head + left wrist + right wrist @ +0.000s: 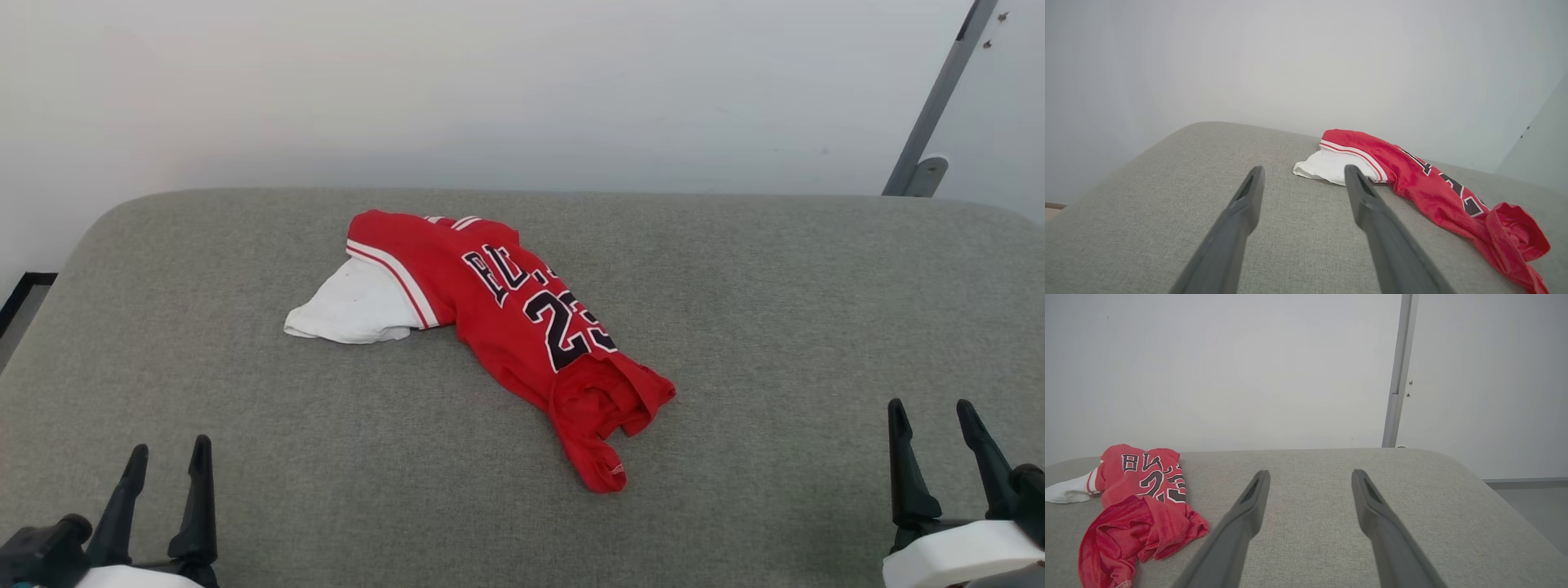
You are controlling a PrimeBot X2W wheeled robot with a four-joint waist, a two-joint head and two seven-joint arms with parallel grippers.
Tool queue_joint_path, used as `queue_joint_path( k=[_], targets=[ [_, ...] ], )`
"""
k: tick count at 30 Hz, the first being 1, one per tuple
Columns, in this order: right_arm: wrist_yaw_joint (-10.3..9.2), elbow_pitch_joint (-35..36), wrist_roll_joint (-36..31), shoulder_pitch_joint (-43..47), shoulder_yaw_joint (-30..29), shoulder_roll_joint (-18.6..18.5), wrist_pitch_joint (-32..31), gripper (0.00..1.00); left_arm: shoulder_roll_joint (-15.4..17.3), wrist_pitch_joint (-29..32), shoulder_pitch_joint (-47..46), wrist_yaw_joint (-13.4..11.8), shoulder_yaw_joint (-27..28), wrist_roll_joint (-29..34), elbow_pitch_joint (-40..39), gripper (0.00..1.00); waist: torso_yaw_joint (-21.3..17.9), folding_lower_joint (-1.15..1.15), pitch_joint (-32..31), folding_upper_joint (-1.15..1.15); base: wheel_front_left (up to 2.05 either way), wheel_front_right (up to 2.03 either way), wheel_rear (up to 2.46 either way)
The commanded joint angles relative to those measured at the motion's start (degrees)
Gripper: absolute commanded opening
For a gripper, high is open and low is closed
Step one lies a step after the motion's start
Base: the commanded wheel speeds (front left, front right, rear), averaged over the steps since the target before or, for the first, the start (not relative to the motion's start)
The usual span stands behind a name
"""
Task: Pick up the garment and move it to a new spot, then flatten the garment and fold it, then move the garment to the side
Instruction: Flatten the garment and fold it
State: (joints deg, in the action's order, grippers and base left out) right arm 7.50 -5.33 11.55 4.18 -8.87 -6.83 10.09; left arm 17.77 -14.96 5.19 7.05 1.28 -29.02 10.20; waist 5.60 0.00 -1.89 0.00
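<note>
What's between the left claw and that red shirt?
Just bare grey cushion lies between the left gripper and the garment, as the head view shows.

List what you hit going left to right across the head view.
left gripper → garment, its white sleeve first, then the red lettered body → right gripper. Both grippers are open and apart from the garment.
</note>
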Motion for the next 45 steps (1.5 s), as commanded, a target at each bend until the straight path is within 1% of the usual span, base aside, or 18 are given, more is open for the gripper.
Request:
queue_joint_path(
  k=[1,5,7,9,16,19,23,24,25,26,27,28,30,32,35,37,39,45],
  targets=[
    [-0.02,0.3,0.2,0.1,0.2,-0.2,-0.1,1.0,-0.1,-0.3,-0.2,0.2,0.1,-0.2,0.1,1.0,0.1,0.0,0.2,0.0,0.0,0.0,0.0],
    [-0.02,0.7,0.6,-0.3,0.5,-0.6,-0.3,1.0,1.0,-0.2,-2.6,0.4,-1.6,-1.3,1.0,1.0,0.5,0.0,0.7,0.0,0.0,0.0,0.0],
    [-0.02,1.1,0.5,-0.5,0.5,-0.6,-0.4,1.0,1.7,1.0,-4.6,0.5,-2.9,-1.8,1.4,1.0,0.8,0.0,1.1,0.0,0.0,0.0,0.0],
    [-0.02,1.8,0.5,-1.0,0.6,-0.8,-0.7,1.0,2.4,3.0,-7.3,0.4,-4.3,-3.5,1.8,1.0,0.9,0.0,2.0,0.0,0.0,0.0,0.0],
    [-0.02,3.8,0.5,-3.9,2.7,-1.8,-1.6,1.0,7.4,11.6,-21.1,0.4,-10.9,-7.9,4.4,1.0,-0.3,0.0,6.6,0.0,0.0,0.0,0.0],
    [-0.02,4.6,0.7,-5.9,4.1,-2.1,-1.8,1.0,9.1,15.2,-27.5,0.4,-13.2,-9.3,7.0,1.0,-1.7,0.0,9.4,0.0,0.0,0.0,0.0],
    [-0.03,5.6,0.7,-8.5,5.9,-2.5,-1.8,1.0,11.1,20.5,-35.4,0.4,-15.5,-11.2,13.2,1.0,-4.0,0.0,13.1,0.0,0.0,0.0,0.0],
    [-0.03,5.8,0.6,-9.1,6.2,-2.6,-1.9,1.0,11.8,21.9,-37.3,0.4,-16.5,-10.9,14.9,1.0,-4.7,0.0,13.9,0.0,0.0,0.0,0.0],
    [-0.02,6.0,0.7,-9.7,6.6,-2.7,-1.8,1.0,11.8,23.2,-39.2,0.4,-16.5,-11.4,17.1,1.0,-5.3,0.0,14.8,0.0,0.0,0.0,0.0],
    [-0.02,6.0,0.7,-9.7,6.6,-2.7,-1.8,1.0,11.8,23.2,-39.2,0.4,-16.5,-11.4,17.1,1.0,-5.3,0.0,14.8,0.0,0.0,0.0,0.0],
    [-0.03,6.2,0.8,-10.2,6.9,-2.7,-1.7,1.0,12.1,24.9,-41.0,0.4,-16.9,-11.4,19.4,1.0,-6.0,0.0,15.7,0.0,0.0,0.0,0.0],
    [-0.03,6.2,0.9,-10.8,7.2,-2.8,-1.6,1.0,12.9,26.4,-42.5,0.3,-18.0,-9.9,21.3,1.0,-6.6,0.0,16.5,0.0,0.0,0.0,0.0],
    [-0.03,6.5,1.1,-11.9,7.8,-2.8,-1.4,1.0,12.4,28.5,-45.8,0.3,-18.2,-10.6,24.9,1.0,-7.9,0.0,18.0,0.0,0.0,0.0,0.0],
    [-0.03,6.8,1.2,-12.6,8.2,-2.8,-1.2,1.0,13.1,31.0,-48.1,0.1,-19.2,-9.6,28.7,1.0,-9.0,0.0,19.3,0.0,0.0,0.0,0.0],
    [-0.03,7.2,1.4,-13.7,8.6,-2.7,-1.0,1.0,12.9,34.6,-51.6,-0.7,-19.9,-9.5,33.9,1.0,-10.3,0.0,21.0,0.0,0.0,0.0,0.0],
    [-0.03,7.5,1.5,-14.5,8.9,-2.6,-0.9,1.0,12.5,38.7,-54.4,-2.0,-20.6,-9.4,38.6,1.0,-11.2,0.0,22.4,0.0,0.0,0.0,0.0],
    [-0.03,7.6,1.6,-14.9,9.1,-2.7,-1.0,1.0,12.0,42.0,-55.8,-2.9,-21.0,-9.7,41.6,1.0,-11.6,0.0,23.2,0.0,0.0,0.0,0.0],
    [-0.03,7.7,1.6,-16.4,9.8,-2.7,-1.0,1.0,9.9,49.1,-57.2,-5.1,-22.8,-9.6,49.3,1.0,-12.5,0.0,25.0,0.0,0.0,0.0,0.0]
  ],
)
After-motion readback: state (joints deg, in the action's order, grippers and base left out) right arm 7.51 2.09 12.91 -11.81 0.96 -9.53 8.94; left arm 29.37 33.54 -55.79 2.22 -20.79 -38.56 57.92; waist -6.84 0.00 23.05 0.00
